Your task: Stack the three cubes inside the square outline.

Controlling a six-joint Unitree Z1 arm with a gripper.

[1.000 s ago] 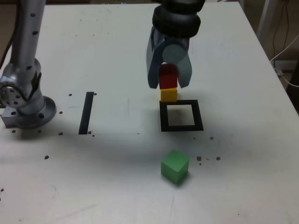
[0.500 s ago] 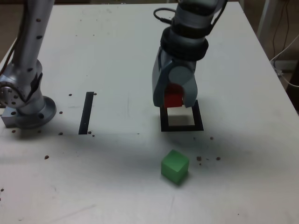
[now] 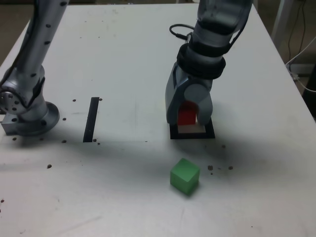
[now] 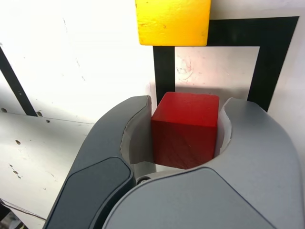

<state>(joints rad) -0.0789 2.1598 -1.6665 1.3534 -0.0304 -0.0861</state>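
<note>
1. The green cube (image 3: pixel 185 176) sits nearest the camera on the counter (image 3: pixel 123 187), well apart from the rest, with open room all round.
2. The fingers (image 3: pixel 189 120) are clamped on the red cube (image 3: pixel 186 116), which a second ago was held above the yellow cube (image 4: pixel 173 21); it has since been carried down over the square outline (image 3: pixel 192 135), so placing looks close.
3. The yellow cube lies just beyond the outline's far edge, overlapping its border, hidden in the exterior view.
</note>
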